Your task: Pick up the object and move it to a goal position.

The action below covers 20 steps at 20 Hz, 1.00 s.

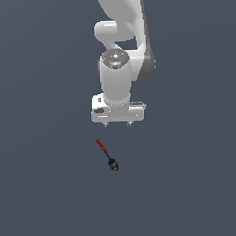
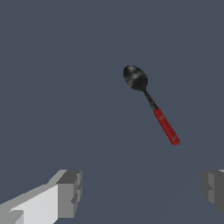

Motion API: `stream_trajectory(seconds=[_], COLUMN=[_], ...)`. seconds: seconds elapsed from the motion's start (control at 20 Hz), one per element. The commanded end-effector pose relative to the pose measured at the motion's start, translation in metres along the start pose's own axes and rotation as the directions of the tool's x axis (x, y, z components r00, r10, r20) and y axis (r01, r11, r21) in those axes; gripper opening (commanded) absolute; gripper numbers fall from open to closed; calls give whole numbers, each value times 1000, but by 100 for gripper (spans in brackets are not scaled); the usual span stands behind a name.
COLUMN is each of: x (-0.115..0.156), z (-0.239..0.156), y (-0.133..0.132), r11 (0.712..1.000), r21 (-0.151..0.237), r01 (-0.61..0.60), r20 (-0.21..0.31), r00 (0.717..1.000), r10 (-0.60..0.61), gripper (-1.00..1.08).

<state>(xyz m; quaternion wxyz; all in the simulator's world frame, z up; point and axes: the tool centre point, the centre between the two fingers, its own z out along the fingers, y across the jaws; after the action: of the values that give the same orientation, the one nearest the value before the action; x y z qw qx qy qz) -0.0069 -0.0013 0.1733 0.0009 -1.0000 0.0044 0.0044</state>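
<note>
Exterior view, surface: a flat, plain slate-blue floor [image 1: 40, 190] fills the whole picture, no seams, no edges in sight.
Exterior view, arm: the white Panda arm [image 1: 119, 76] comes down from the top, wrist pointing straight at the floor.
Exterior view, gripper: the gripper [image 1: 117, 124] shows only two short finger stubs under the white hand block, set apart from each other, nothing between them.
Exterior view, spoon: the small spoon [image 1: 106, 154] lies flat on the floor, just below the gripper in the picture and apart from it; red handle towards the arm, black head away, slanting to the exterior view's right.
Exterior view, open room: bare floor on every side of the spoon.
Wrist view, surface: same even blue-grey floor [image 2: 52, 65], unbroken.
Wrist view, fingers: two grey fingertips [image 2: 70, 192] sit wide apart at opposite sides, holding nothing.
Wrist view, spoon: the spoon [image 2: 151, 103] lies diagonally, well clear of both fingertips, glossy black bowl, thin black shaft, red handle.
Containers: none to be seen in either view.
</note>
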Motion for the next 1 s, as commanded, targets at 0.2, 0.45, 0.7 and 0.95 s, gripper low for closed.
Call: stream_trajectory(seconds=[0.2, 0.45, 0.7, 0.95], x=[-2, -9, -8, -4], z=[-2, -7, -6, -1], y=[-6, -18, -18, -14], r11=[1000, 999, 999, 997], r21=[-1, -3, -3, -4], r01=[16, 46, 47, 78], r20=[6, 21, 20, 19], r00=[1000, 999, 999, 997], r10=[-16, -46, -47, -78], gripper=[100, 100, 100, 100])
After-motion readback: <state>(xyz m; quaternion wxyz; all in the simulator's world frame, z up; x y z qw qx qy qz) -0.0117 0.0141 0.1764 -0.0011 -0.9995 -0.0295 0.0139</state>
